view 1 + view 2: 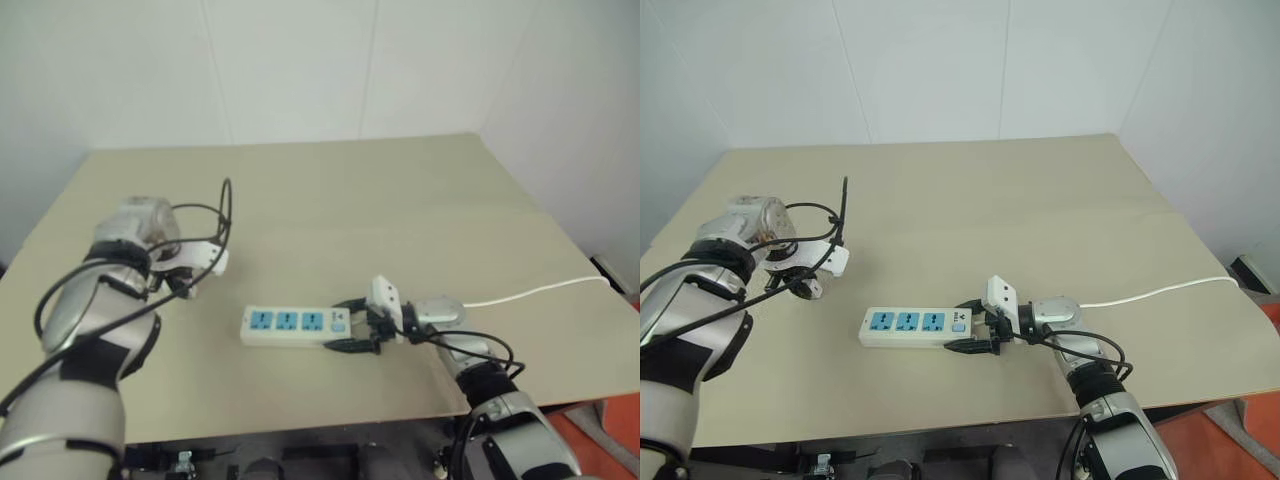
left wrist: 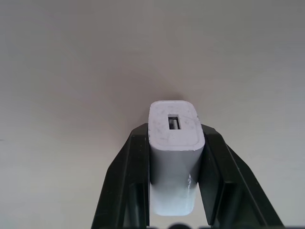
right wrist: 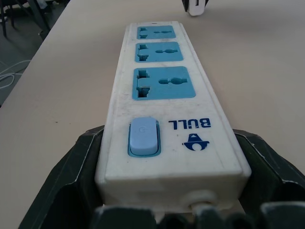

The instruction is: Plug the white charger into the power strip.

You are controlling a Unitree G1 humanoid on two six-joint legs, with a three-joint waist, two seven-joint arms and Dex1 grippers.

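Observation:
The white charger (image 2: 174, 157), a small white block with a slot in its end face, sits pinched between the two black fingers of my left gripper (image 2: 174, 136), which is shut on it. That gripper (image 1: 188, 285) points down over the tan table (image 1: 400, 200), to the left of the power strip and apart from it. The power strip (image 1: 295, 325) lies flat with three blue sockets facing up. My right gripper (image 1: 352, 326) is shut on its switch end, one finger on each long side (image 3: 78, 162). In the right wrist view the charger (image 3: 195, 5) hangs beyond the strip's far end.
The strip's thin white cord (image 1: 540, 290) runs from behind my right gripper across the table and off its right edge. White walls close the back and right. Bare tabletop lies between my left gripper and the strip.

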